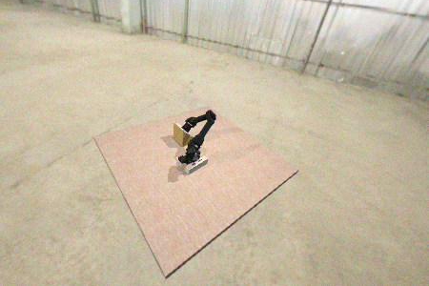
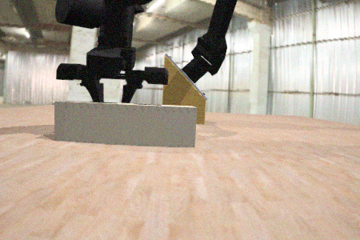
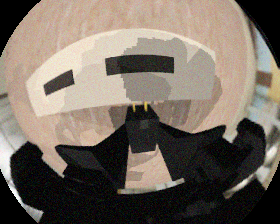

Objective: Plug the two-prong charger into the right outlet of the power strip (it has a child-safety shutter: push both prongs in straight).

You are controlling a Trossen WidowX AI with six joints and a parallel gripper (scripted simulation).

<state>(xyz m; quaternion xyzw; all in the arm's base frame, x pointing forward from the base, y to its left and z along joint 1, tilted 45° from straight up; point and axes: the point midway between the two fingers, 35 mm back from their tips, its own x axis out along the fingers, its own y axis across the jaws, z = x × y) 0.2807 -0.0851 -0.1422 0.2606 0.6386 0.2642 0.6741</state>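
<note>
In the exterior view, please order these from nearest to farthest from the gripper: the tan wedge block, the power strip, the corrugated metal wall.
1. Power strip: directly under the gripper, whose fingers reach its top.
2. Tan wedge block: behind the strip, toward the right.
3. Corrugated metal wall: far background, right side.

A tan wedge-shaped block [image 2: 182, 91] stands on the wooden surface [image 1: 200, 212] near its far corner. Concrete floor [image 1: 71, 83] surrounds the surface. Corrugated metal walls [image 1: 267, 7] enclose the hall.
</note>
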